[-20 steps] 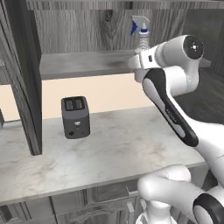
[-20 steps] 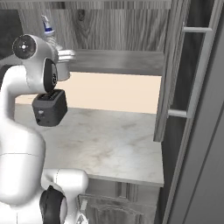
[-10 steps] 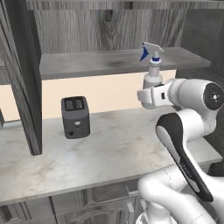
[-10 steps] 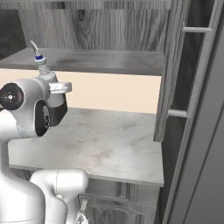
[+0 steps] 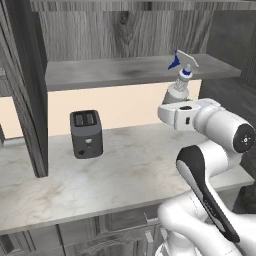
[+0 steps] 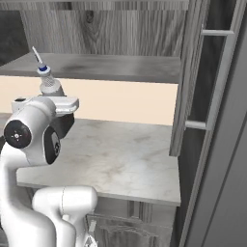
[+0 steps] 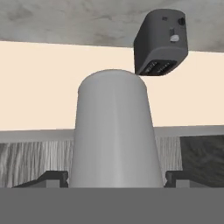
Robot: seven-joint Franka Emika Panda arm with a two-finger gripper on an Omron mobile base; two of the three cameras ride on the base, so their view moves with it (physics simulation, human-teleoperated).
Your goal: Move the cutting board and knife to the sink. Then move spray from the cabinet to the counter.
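1 open cabinet [image 5: 135,70] with a bare shelf, 1 counter [image 5: 125,170], 1 toaster [image 5: 86,133], 1 spray [image 5: 179,87]. The right base view adds the cabinet's door [image 6: 193,82] with its bar handle. In the hand view, the gripper [image 7: 114,177] clasps the spray's pale body between wide-set fingers [image 7: 52,178], held above the counter, in front of the shelf.

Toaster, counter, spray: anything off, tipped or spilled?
Only the spray's tilt stands out. The toaster stands upright on the counter, no spill shows, and the spray is tilted in the gripper, above the counter.
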